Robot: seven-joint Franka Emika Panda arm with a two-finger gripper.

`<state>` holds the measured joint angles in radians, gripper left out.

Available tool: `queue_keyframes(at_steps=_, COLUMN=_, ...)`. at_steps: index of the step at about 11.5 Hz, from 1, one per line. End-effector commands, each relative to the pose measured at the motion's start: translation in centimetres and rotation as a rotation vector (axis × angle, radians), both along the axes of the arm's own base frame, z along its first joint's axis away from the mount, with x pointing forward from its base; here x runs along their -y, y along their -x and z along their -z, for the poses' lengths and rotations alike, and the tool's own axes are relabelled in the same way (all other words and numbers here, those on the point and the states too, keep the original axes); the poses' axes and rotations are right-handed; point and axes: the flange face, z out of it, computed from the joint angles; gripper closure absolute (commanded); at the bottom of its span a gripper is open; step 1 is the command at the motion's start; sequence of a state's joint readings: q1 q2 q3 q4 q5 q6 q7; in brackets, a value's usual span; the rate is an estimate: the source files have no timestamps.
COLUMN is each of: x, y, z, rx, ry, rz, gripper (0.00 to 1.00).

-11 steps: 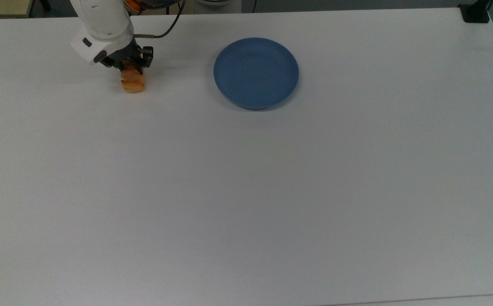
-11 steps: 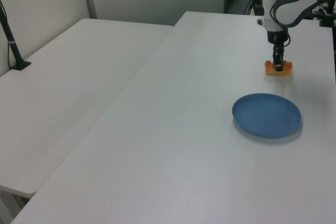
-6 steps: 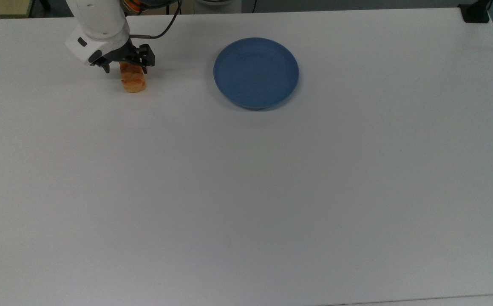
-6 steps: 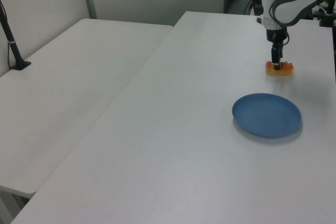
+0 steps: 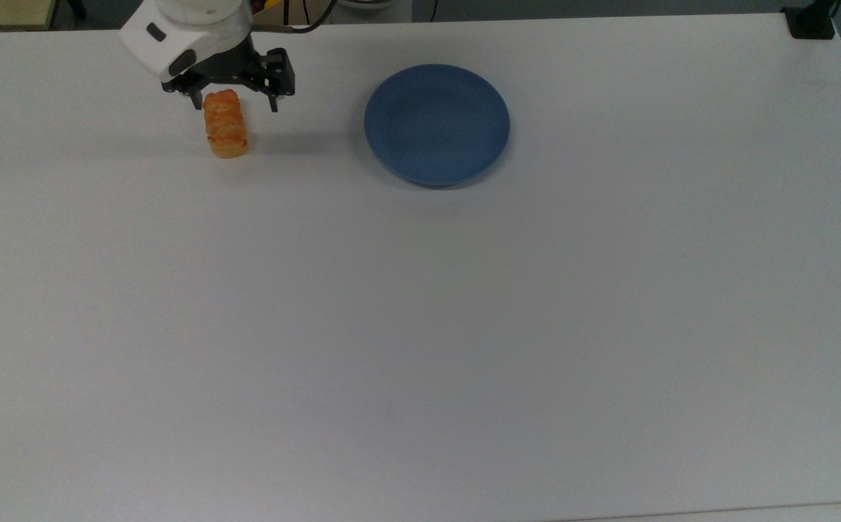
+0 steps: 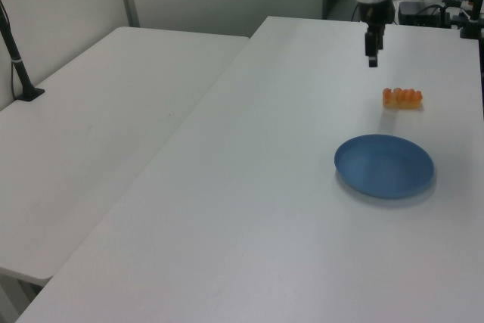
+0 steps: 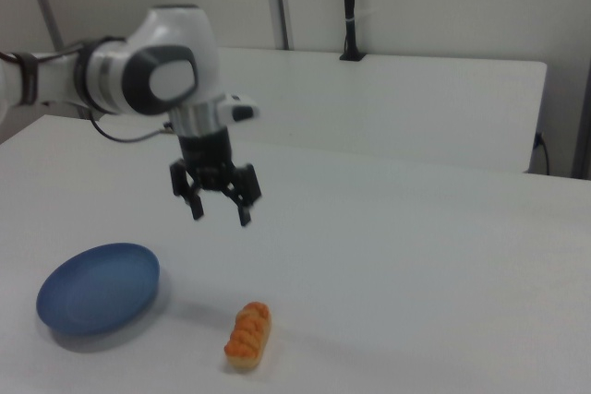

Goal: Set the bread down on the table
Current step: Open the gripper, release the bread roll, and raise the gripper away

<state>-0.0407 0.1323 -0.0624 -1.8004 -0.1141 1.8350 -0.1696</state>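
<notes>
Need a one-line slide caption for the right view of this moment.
Open gripper hangs above the table, clear of the bread lying beside the blue plate.

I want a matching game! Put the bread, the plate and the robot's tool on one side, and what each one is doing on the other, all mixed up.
Things:
1. bread
2. blue plate
3. tool

States:
A. up in the air, fingers open, holding nothing
B. lying on the table, off the plate
C. sitting on the table with nothing in it

Pairs: 1-B, 2-C, 3-A
</notes>
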Motion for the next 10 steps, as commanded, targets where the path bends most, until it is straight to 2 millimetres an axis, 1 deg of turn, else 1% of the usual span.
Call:
queue_keyframes(at_steps=1, x=-7.4, y=-0.6, z=-5.3, rx=0.052, ry=0.003, rz=-0.005, gripper=0.00)
queue_keyframes(at_steps=2, x=-8.2, y=0.1, z=-7.7, rx=0.086, ry=0.001, rz=0.000, gripper=0.00)
queue_keyframes(at_steps=3, x=-8.8, y=1.1, z=-9.5, rx=0.096, ry=-0.001, rz=-0.005, gripper=0.00)
queue_keyframes(at_steps=5, x=-9.2, y=2.8, z=-12.6, rx=0.129, ry=-0.011, rz=0.000, gripper=0.00)
queue_keyframes(at_steps=6, x=-9.3, y=3.4, z=-13.0, rx=0.116, ry=-0.020, rz=0.050, gripper=0.00)
queue_keyframes(at_steps=7, x=-9.4, y=4.0, z=-14.3, rx=0.124, ry=-0.035, rz=0.132, gripper=0.00)
queue_keyframes(at_steps=8, x=-9.4, y=4.6, z=-14.9, rx=0.115, ry=-0.039, rz=0.161, gripper=0.00)
queue_keyframes(at_steps=9, x=-9.3, y=4.8, z=-15.2, rx=0.110, ry=-0.039, rz=0.161, gripper=0.00)
queue_keyframes(at_steps=10, x=-8.8, y=5.0, z=-15.9, rx=0.123, ry=-0.041, rz=0.164, gripper=0.00)
